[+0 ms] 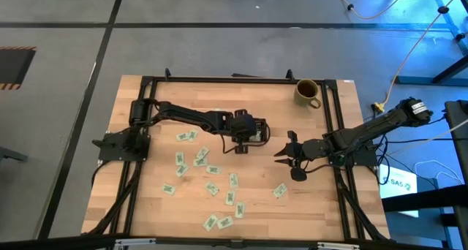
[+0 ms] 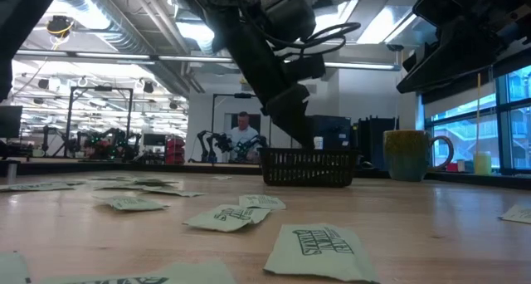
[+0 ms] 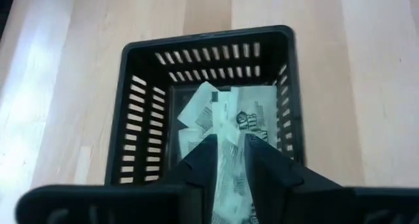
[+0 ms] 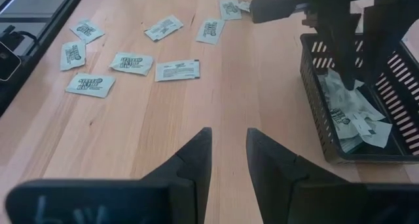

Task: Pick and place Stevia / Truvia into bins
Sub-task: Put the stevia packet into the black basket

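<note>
The bin (image 3: 203, 37) is a small black slotted basket near the table's middle (image 2: 309, 168), and several pale green Stevia packets (image 3: 216, 109) are piled inside it. My left gripper (image 3: 230, 152) reaches down into it from above with its fingers apart (image 4: 347, 73). Several more packets (image 1: 212, 188) lie flat and scattered on the wood, left of and nearer than the bin (image 4: 131, 63). My right gripper (image 1: 281, 153) waits open just right of the bin, above the table, with nothing between its fingers (image 4: 229, 152). My left gripper has a pale green packet (image 3: 229, 181) showing in the gap between its fingers, over the pile in the bin. Whether either finger touches that packet I cannot tell.
An olive-yellow mug (image 1: 308, 93) stands at the table's far right (image 2: 411, 155). Black frame rails (image 1: 333, 118) run along the table's sides. A person sits far off in the room behind the table (image 2: 243, 134). Bare wood lies between the bin and the right gripper.
</note>
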Controlling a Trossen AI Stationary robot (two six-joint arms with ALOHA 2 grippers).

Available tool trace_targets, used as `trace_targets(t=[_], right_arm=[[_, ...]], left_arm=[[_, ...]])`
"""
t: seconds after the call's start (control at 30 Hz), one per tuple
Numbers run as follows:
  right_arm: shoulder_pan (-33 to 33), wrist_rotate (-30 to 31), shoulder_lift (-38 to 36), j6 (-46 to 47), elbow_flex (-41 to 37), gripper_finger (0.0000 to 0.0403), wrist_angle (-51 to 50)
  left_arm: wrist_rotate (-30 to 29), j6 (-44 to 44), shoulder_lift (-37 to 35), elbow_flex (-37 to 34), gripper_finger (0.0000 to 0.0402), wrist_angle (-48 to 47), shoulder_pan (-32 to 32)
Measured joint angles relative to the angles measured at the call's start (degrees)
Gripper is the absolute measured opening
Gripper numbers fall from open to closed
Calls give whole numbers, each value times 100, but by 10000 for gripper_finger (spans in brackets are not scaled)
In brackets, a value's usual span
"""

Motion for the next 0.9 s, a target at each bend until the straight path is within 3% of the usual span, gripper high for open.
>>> trace_targets(t=[0.6,0.9], right_arm=[[0,2,0,-8,0,99,13],[0,2,0,-2,0,99,55]], left_arm=[[1255,487,-422,9,80,-863,-1300],[1246,95,-399,4,75,-980,-1874]])
